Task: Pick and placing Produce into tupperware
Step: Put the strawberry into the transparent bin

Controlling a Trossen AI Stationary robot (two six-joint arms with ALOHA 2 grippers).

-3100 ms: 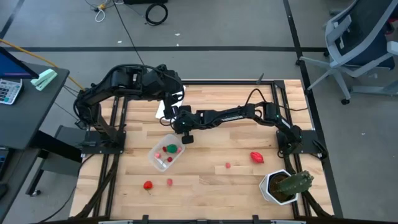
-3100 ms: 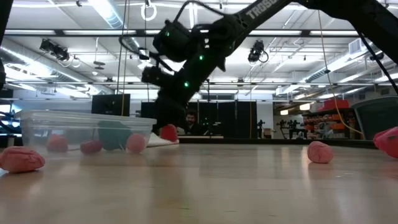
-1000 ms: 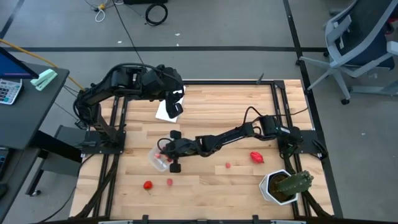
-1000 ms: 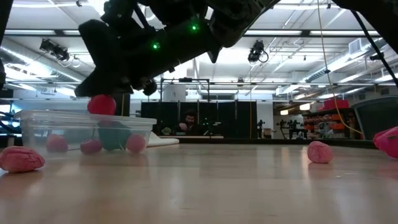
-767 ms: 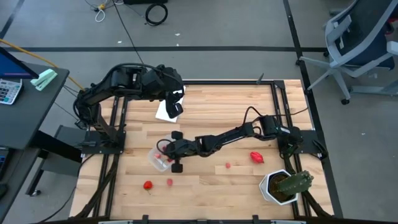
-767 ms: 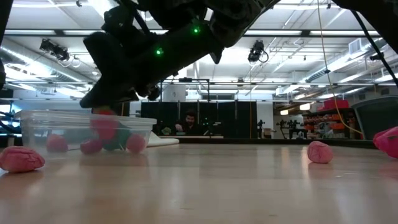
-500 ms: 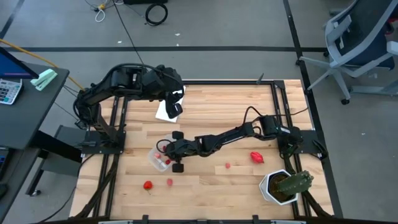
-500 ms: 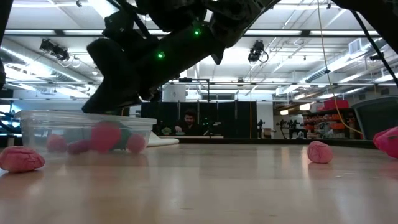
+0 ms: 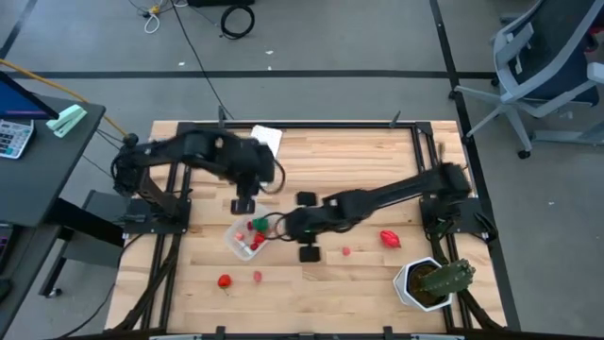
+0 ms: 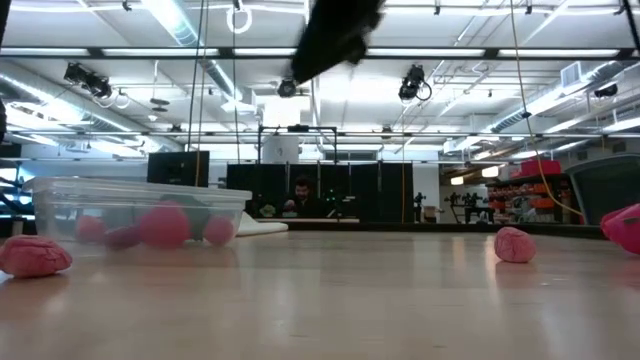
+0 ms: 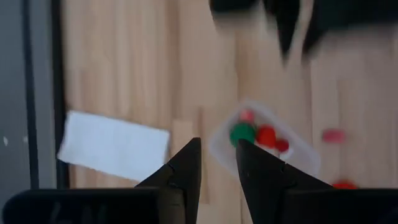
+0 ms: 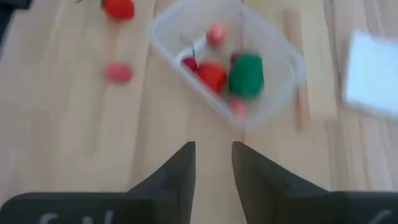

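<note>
Your tupperware [image 9: 249, 237] sits toward the tabletop's [image 9: 359, 161] left front, with a round green piece [image 9: 259, 225] and several red and pink pieces inside. From the right wrist camera the box [image 12: 227, 59] shows the green piece [image 12: 246, 74], a red one [image 12: 212, 75] and a pink one [image 12: 216, 33] in it.

Your right hand [image 9: 308, 227] hangs just right of the box, fingers [image 12: 180, 168] slightly apart with nothing between them. Your left hand [image 9: 243, 192] hangs just behind the box; its fingers [image 11: 186, 165] stand a little apart, also empty. The two hands are near each other, so the space around the box is tight on its back and right sides.

Open wood lies along the middle and back right of the tabletop. Loose produce remains at the front: a red piece [image 9: 225, 280] and a pink piece [image 9: 257, 276] near the front left edge, a small pink piece [image 9: 346, 251] at centre front, and a larger red piece [image 9: 390, 239] to the right, near the cactus pot [image 9: 420, 283] in the front right corner. A white panel [image 9: 267, 138] lies at the back edge, partly covered by the left arm.

Both arms are smeared in the overhead view, so you cannot make out the finger outlines there. From table height the box [image 10: 130, 210] shows whole near the left edge, only a dark piece of arm [image 10: 335, 35] shows at the top, and a pink piece [image 10: 35, 255] lies in front of the box. The pink piece at the right edge [image 10: 625, 228] is cut off.
</note>
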